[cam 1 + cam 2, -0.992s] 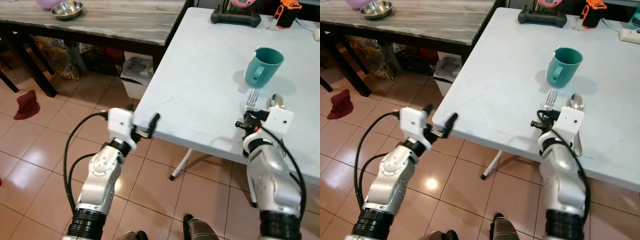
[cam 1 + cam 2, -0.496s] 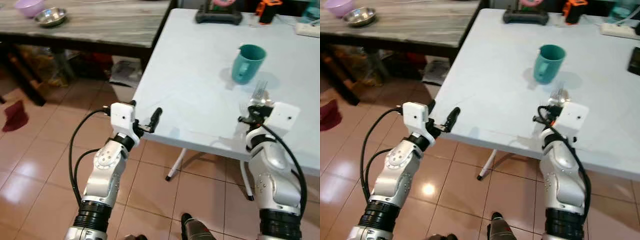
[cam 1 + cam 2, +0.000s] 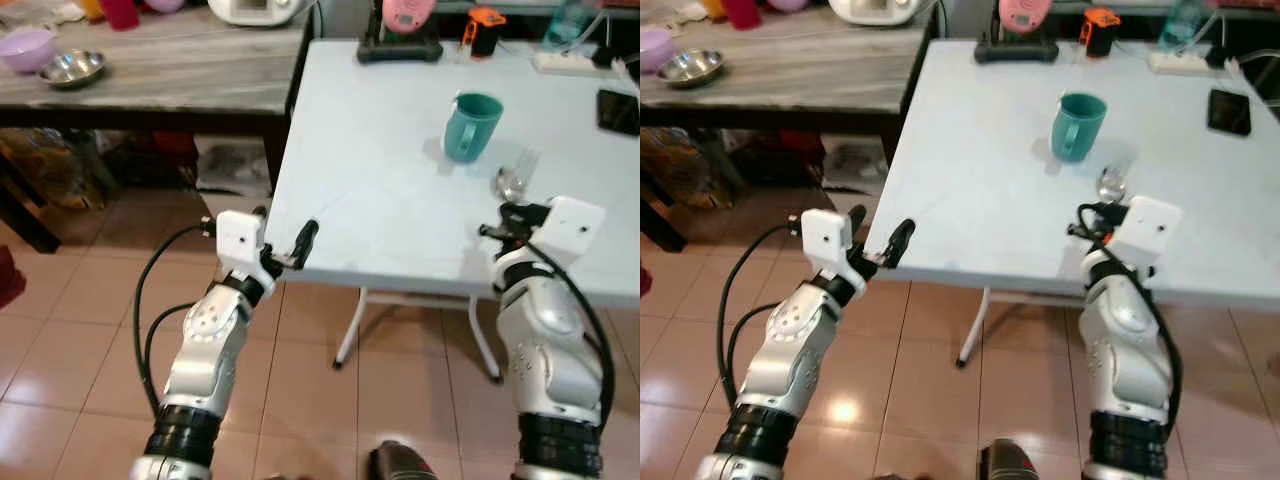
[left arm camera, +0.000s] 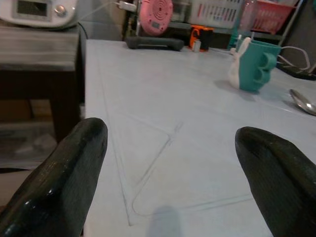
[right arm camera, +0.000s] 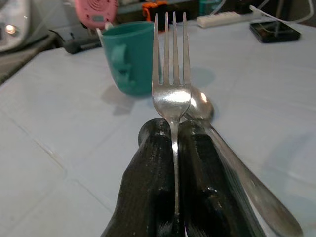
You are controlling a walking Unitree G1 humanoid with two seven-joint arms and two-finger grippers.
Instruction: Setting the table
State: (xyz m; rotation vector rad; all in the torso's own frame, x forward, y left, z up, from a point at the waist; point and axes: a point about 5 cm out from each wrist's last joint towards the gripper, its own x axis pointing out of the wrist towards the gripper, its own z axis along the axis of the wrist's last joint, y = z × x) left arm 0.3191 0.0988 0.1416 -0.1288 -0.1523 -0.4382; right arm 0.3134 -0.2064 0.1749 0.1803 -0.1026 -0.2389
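My right gripper point(image 5: 174, 148) pinches the fork point(image 5: 172, 84) beside the spoon point(image 5: 232, 158); left gripper point(image 4: 170, 173) gapes, empty.

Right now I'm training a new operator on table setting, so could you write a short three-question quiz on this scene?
1. True or false: the right gripper has its jaws shut on the fork.
2. What lies on the white table beside the fork? A) a knife B) a spoon C) a plate
3. Fill in: the left gripper, jaws open, hovers at the table's near ____.

Key:
1. True; the handle is pinched between the jaws.
2. B; the spoon lies just beyond the jaws, near the teal mug.
3. Corner.
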